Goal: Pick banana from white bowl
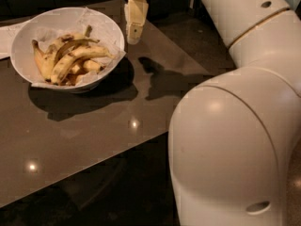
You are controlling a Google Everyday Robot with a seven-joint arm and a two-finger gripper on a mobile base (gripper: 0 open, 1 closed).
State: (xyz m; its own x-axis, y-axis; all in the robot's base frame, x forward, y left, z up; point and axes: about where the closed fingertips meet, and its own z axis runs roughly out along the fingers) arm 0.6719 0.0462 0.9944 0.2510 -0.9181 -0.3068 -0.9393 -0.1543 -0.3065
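Note:
The white bowl (28, 36) stands on the dark table at the upper left, lined with crinkled white paper. Several yellow, brown-spotted bananas (77, 55) lie in it, stems pointing up and right. My gripper (134, 31) hangs in the air just right of the bowl's right rim, fingers pointing down, holding nothing. It casts a shadow on the table to the right of the bowl. My cream arm fills the right side of the view.
The dark glossy table (70, 131) has its right corner hidden behind my arm and its front edge running to the lower left. A white sheet (5, 36) lies at the table's left edge behind the bowl. Dark floor lies beyond the table.

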